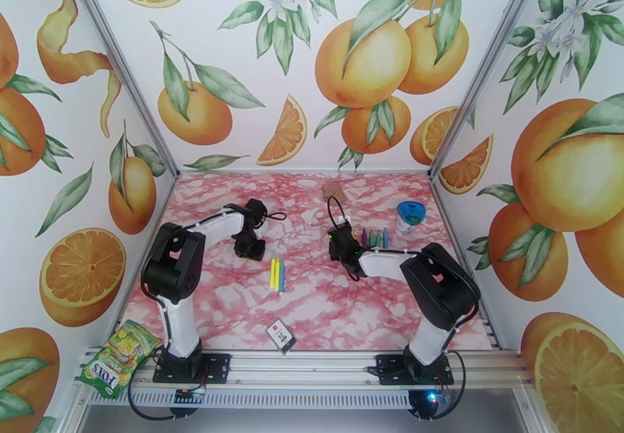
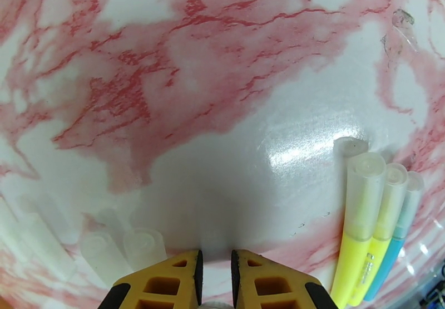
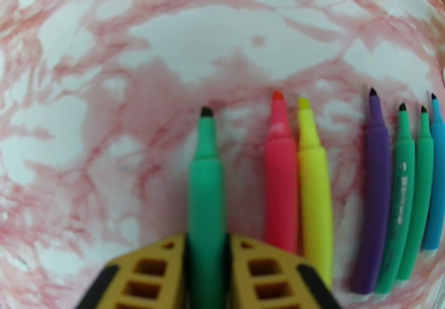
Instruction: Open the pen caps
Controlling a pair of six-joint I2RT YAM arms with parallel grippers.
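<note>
From above, three capped markers (image 1: 277,275), two yellow and one blue, lie on the pink marbled table (image 1: 234,310). The left gripper (image 1: 249,249) sits just up-left of them, the right gripper (image 1: 343,246) to their right.

Left wrist: its fingers are pressed together on nothing. Translucent pen caps (image 2: 364,193) sit on those markers, and more, seemingly loose and blurred, lie left of them.

Right wrist: the claw pinches a bare-tipped green marker (image 3: 206,193).

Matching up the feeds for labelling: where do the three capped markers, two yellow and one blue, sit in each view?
Top external: capped markers lie mid-table, just right of the left pincer.
Left wrist: lower right, caps pointing up-frame, right of the pincer.
Right wrist: an uncapped green marker sits between the right pincer's fingers instead.
Shared landmark: the pink marbled tabletop.
</note>
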